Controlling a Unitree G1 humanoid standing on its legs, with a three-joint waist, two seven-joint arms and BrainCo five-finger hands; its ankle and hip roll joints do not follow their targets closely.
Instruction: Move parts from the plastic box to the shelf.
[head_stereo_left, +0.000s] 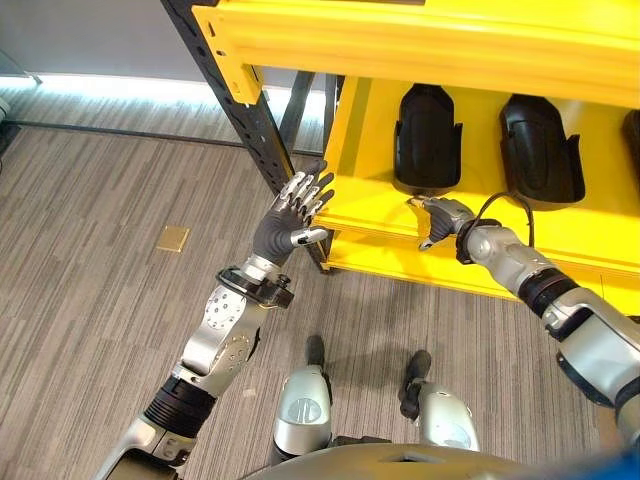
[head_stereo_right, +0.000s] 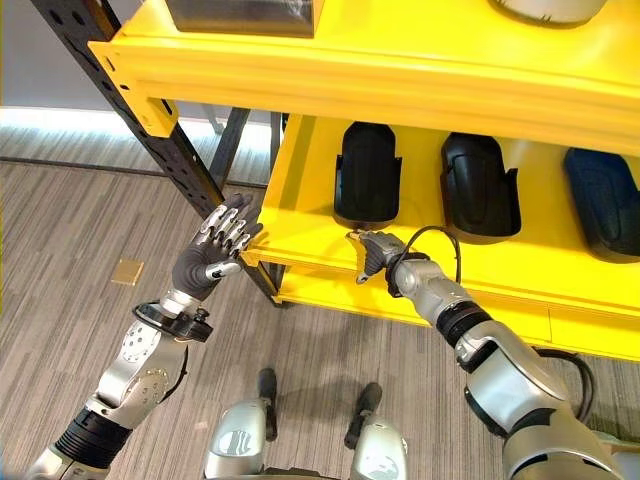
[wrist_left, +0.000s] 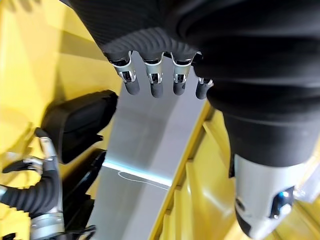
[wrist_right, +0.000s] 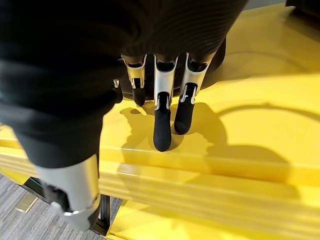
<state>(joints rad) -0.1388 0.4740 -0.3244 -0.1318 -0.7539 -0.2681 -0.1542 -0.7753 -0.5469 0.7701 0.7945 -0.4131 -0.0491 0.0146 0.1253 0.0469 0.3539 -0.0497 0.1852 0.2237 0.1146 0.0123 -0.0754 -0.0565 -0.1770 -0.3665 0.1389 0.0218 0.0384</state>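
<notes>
Placement step, looks like: right robot hand (head_stereo_right: 375, 250) resting fingers-down on the yellow shelf (head_stereo_right: 300, 235) at its front edge, loosely open and holding nothing, just in front of the leftmost black part (head_stereo_right: 367, 172). Two more parts (head_stereo_right: 478, 186) lying further along to the right (so probably just set down). Left robot hand (head_stereo_right: 215, 250) spread open, empty, off the shelf's left corner. Next up, probably: pull back, fetch another from the plastic box.
</notes>
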